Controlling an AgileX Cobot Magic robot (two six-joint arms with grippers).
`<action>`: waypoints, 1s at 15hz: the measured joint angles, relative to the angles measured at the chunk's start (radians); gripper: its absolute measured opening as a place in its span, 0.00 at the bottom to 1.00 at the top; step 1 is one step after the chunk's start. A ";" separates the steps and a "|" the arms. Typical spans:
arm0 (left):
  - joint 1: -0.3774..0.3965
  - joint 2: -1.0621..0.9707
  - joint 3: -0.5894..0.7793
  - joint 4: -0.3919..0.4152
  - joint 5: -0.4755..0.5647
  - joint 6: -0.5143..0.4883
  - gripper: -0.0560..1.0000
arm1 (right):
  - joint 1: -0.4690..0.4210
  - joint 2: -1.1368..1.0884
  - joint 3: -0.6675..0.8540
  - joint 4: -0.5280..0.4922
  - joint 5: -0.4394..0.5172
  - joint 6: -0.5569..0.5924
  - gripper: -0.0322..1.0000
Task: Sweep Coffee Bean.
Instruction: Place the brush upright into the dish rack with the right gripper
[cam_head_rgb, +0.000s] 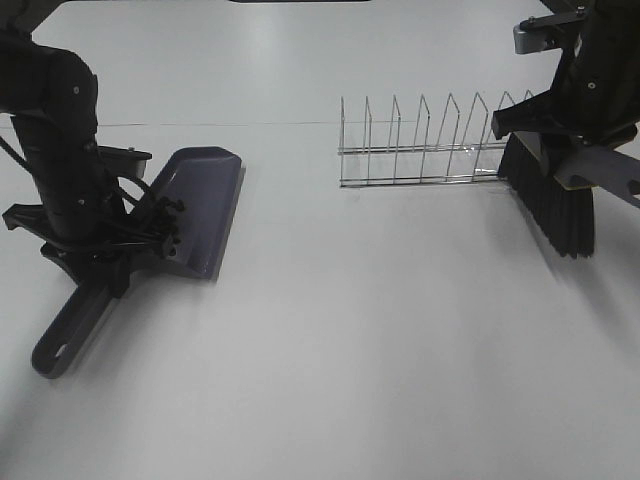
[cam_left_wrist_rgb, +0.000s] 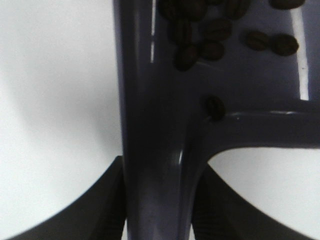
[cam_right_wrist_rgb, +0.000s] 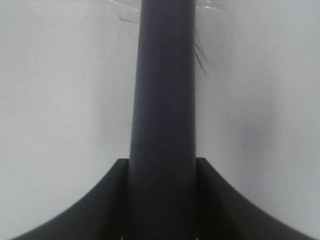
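The purple dustpan (cam_head_rgb: 200, 205) lies flat on the white table at the left, its handle pointing to the front left. My left gripper (cam_head_rgb: 118, 262) is shut on the dustpan's handle (cam_left_wrist_rgb: 157, 165). The coffee beans (cam_left_wrist_rgb: 210, 30) lie inside the pan near its back wall, seen best in the left wrist view. My right gripper (cam_head_rgb: 585, 165) is shut on the brush's grey handle (cam_right_wrist_rgb: 162, 110) at the far right. The brush's black bristles (cam_head_rgb: 552, 200) hang beside the right end of the wire rack, a little above the table.
A wire dish rack (cam_head_rgb: 425, 145) with several upright dividers stands at the back middle-right, touching or nearly touching the brush. The white table (cam_head_rgb: 380, 350) stretches bare between the dustpan and the brush.
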 joint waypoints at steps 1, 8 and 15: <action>0.000 0.000 0.000 0.000 0.000 0.000 0.37 | 0.000 0.013 -0.017 0.000 0.011 0.001 0.33; 0.000 0.000 0.000 0.000 0.000 0.000 0.37 | -0.011 0.047 -0.064 0.037 0.052 -0.050 0.33; 0.000 0.000 0.000 0.000 0.000 0.000 0.37 | -0.011 0.143 -0.137 -0.096 -0.074 0.017 0.33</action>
